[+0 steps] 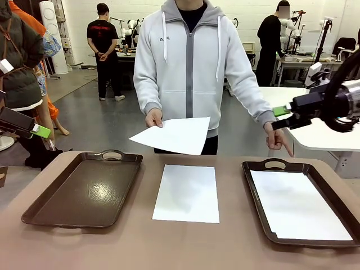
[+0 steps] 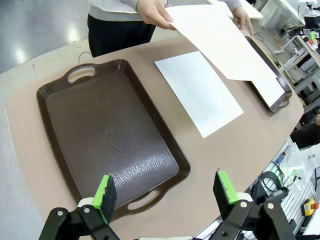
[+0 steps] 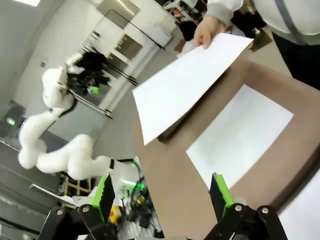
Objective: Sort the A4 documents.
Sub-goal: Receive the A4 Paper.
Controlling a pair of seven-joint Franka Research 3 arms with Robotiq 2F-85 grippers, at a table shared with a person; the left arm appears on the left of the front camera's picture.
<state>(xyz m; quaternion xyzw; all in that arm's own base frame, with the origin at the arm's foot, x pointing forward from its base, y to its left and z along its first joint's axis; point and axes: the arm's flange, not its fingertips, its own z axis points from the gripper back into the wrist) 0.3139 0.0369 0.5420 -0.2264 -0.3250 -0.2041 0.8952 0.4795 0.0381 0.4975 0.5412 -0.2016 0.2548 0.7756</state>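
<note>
Front view: person's hand [image 1: 153, 118] holds one sheet [image 1: 177, 136] out.

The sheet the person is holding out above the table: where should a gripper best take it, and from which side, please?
Probably its free near edge, away from the person's hand at the far corner. The sheet hangs clear of the table, nearly flat, so the open right gripper can come level from the robot's side, one finger above, one below.
</note>
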